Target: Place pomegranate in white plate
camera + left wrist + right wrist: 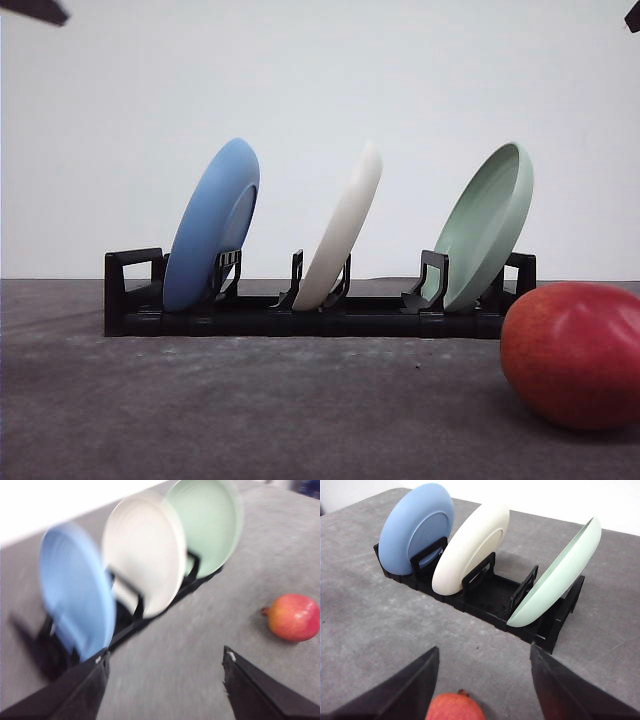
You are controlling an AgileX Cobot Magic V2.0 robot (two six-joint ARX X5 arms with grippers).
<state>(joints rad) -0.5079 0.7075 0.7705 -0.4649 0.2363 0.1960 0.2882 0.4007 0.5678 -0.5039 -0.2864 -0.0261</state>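
Blue plate (212,225) and green plate (487,227) flank the white plate (343,232), leaving narrow gaps.

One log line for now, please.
pomegranate: on table, ungrasped | white plate: upright in rack | left gripper: open | right gripper: open

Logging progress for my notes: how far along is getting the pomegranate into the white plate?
Nothing looks done yet. The pomegranate lies on the table, ungripped. The white plate stands on edge in the black rack, between the blue and green plates. In hand: the right gripper is open well away from the fruit; the left gripper is open too. Left: grasp, carry, place.
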